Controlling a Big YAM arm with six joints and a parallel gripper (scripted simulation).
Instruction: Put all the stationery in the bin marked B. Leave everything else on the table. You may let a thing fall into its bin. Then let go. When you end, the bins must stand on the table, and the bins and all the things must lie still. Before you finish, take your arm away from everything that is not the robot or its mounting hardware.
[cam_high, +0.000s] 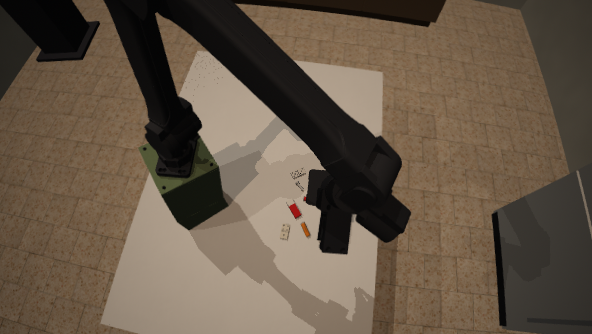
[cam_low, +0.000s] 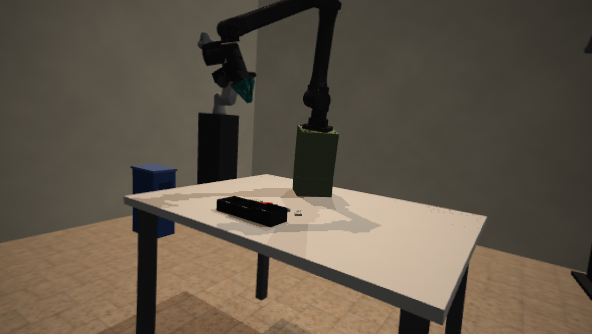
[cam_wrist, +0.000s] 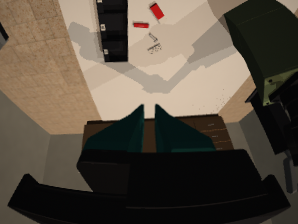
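Top cam: high over the tabletop (cam_high: 165, 280) (cam_low: 380, 260) (cam_wrist: 125, 102), looking steeply down, arm close to the lens. Exterior: stands off one tabletop corner, a bit above it, facing the green pedestal (cam_high: 200, 205) (cam_low: 315, 162) (cam_wrist: 250, 37); widest standoff. Wrist: rides behind the gripper (cam_low: 245, 90) (cam_wrist: 150, 106), fingers close up, looking past them downward. Top and wrist share the red items (cam_high: 295, 210) (cam_wrist: 157, 11).

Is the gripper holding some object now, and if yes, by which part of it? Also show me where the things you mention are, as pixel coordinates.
No, nothing is held: the gripper (cam_low: 249, 101) (cam_wrist: 149, 109) is up in the air above the table (cam_low: 380, 250) (cam_wrist: 125, 102), with only a narrow gap between its fingertips.
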